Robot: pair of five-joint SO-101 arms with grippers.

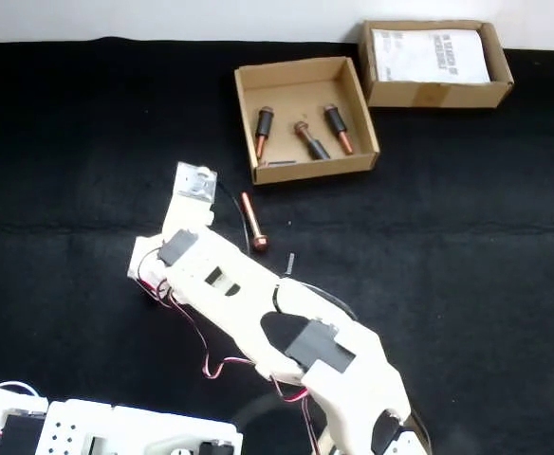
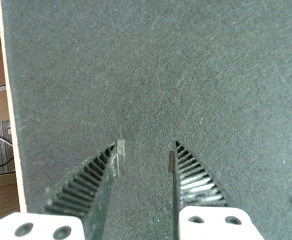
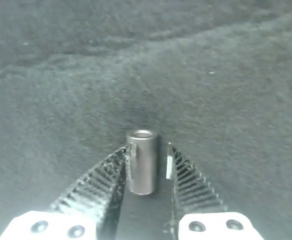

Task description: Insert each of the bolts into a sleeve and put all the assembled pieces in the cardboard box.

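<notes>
A grey metal sleeve (image 3: 142, 161) stands upright on the black mat between the fingers of my right gripper (image 3: 149, 161). The gripper is open, with one finger against the sleeve and a small gap at the other. In the high view the right arm (image 1: 258, 294) stretches across the mat and covers the sleeve. A loose copper bolt (image 1: 253, 222) lies just beyond the arm. The open cardboard box (image 1: 250, 112) holds three bolts in dark sleeves (image 1: 312, 140). My left gripper (image 2: 146, 155) is open over bare mat with nothing between its fingers.
A second cardboard box (image 1: 435, 92) with white paper inside stands at the back right, touching the first box. The left arm's white base (image 1: 78, 428) sits at the front left edge. Red and black wires (image 1: 211, 355) hang beside the right arm.
</notes>
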